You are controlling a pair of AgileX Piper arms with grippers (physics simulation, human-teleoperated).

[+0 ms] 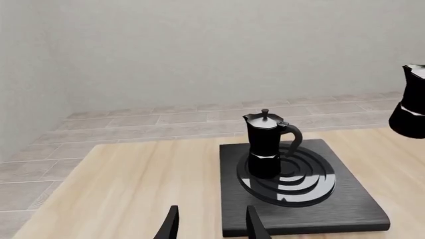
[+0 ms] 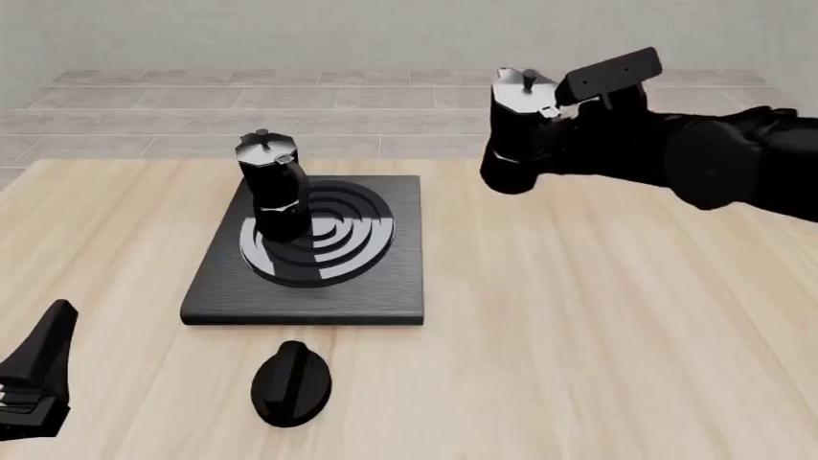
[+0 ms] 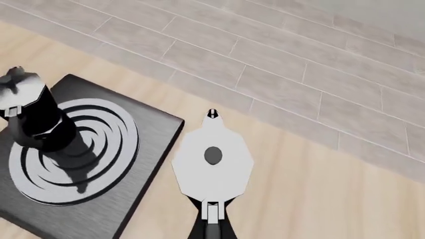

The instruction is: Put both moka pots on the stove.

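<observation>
One black faceted pot (image 2: 274, 187) stands on the stove (image 2: 306, 251). The right gripper (image 2: 562, 101) clasps the second pot (image 2: 520, 134) aloft; the left gripper (image 1: 211, 224) gapes, holding nothing.

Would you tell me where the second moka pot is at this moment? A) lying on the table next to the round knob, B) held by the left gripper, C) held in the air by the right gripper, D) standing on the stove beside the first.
C: the right gripper holds the second moka pot in the air, right of the stove, where the first pot stands.
</observation>
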